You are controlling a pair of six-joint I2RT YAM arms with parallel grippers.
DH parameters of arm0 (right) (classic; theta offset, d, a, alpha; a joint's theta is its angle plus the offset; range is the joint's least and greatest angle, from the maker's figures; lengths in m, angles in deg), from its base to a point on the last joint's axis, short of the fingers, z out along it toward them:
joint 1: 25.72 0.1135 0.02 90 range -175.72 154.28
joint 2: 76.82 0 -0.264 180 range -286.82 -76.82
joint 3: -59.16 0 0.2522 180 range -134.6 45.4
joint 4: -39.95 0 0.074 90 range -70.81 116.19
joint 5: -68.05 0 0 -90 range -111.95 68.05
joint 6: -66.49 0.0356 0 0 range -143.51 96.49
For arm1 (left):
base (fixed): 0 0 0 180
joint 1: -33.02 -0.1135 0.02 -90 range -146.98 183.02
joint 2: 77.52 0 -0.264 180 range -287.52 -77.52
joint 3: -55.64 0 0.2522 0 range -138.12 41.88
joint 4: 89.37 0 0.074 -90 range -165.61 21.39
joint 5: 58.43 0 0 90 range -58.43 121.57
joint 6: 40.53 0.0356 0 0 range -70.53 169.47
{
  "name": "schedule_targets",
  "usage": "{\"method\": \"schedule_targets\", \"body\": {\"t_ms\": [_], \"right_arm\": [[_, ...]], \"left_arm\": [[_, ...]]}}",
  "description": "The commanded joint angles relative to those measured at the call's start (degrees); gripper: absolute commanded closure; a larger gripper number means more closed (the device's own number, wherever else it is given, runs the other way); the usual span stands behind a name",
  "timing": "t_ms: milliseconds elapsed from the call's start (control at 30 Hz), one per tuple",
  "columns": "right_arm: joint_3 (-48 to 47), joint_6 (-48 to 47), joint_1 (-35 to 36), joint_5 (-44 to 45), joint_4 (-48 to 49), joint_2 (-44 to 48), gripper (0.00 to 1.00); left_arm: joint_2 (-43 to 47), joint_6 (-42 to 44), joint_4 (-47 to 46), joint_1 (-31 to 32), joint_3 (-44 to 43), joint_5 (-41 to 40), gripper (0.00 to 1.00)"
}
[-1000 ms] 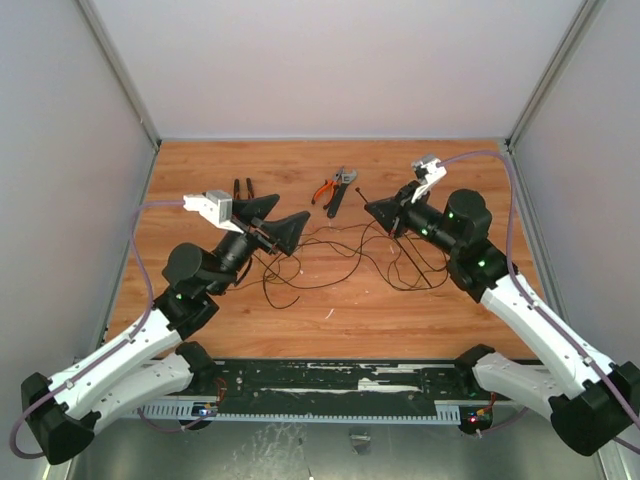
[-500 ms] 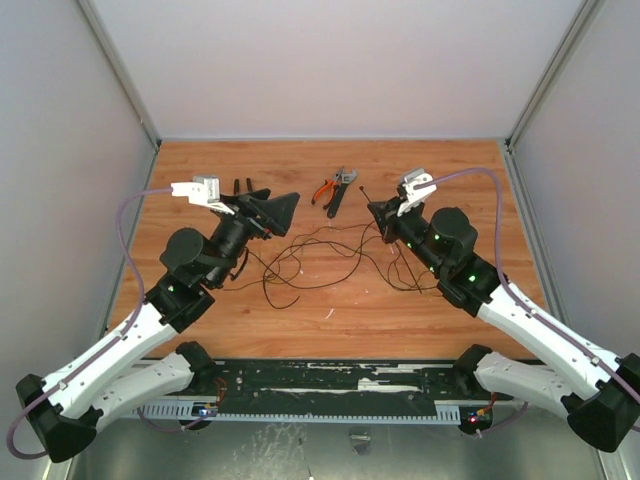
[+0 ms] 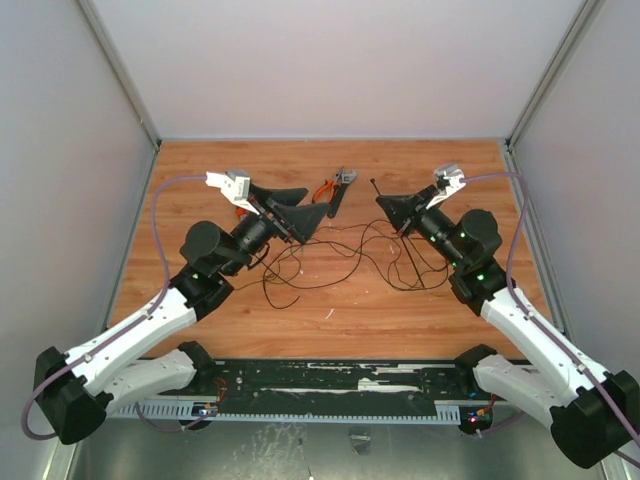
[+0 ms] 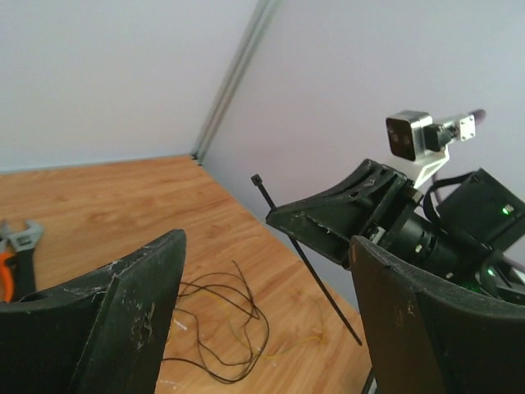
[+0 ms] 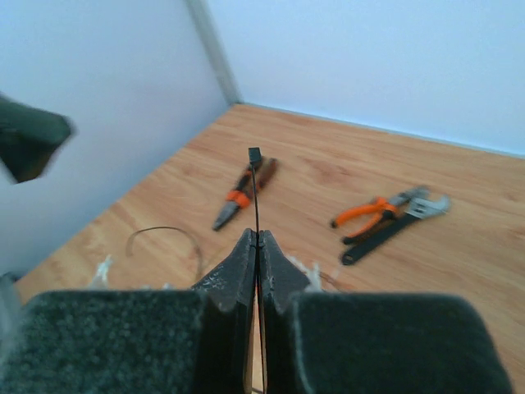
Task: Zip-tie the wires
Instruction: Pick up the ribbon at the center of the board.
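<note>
The wires (image 3: pixel 330 255) lie in loose thin black loops on the wooden table between the two arms, and show below my left jaws (image 4: pixel 221 328). My right gripper (image 3: pixel 390 205) is shut on the zip tie (image 3: pixel 415 255), a straight black strip whose head sticks out past the tips (image 5: pixel 254 154). It hangs above the right side of the tangle. My left gripper (image 3: pixel 316 199) stands open and raised above the left part of the wires, with nothing between its fingers (image 4: pixel 123 304). It faces the right gripper (image 4: pixel 328 217) and the slanting zip tie (image 4: pixel 308 258).
Orange-handled pliers (image 3: pixel 324 189) and a black wrench (image 3: pixel 340 190) lie at the back middle of the table. Another pair of pliers (image 5: pixel 239 190) lies further left, mostly hidden behind my left gripper from above. Enclosure walls close the sides, and a cable rail (image 3: pixel 330 385) runs along the near edge.
My left gripper has swung right and up toward the table's middle, its jaws slightly narrower. My right wrist has turned, keeping its hold on the zip tie.
</note>
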Motion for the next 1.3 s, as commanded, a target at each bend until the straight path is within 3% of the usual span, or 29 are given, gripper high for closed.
{"method": "schedule_targets", "body": {"t_ms": [0, 267, 500, 1267], "right_arm": [[1.60, 7.64, -0.80, -13.29, 11.00, 2.66, 1.00], [2.89, 14.47, -0.82, -22.38, 16.56, 5.06, 1.00], [3.52, 15.06, -0.82, -22.51, 16.02, 5.15, 1.00], [4.60, 17.93, -0.41, -24.11, 20.60, 2.59, 1.00]], "left_arm": [[-1.86, -1.03, -13.66, -0.34, 2.27, 9.19, 0.17], [-8.85, -5.16, -25.55, -0.35, 3.60, 15.71, 0.37], [-13.57, -10.50, -33.89, -0.27, 2.94, 20.16, 0.49], [-20.60, -8.06, -37.00, 2.84, -1.28, 19.57, 0.65]]}}
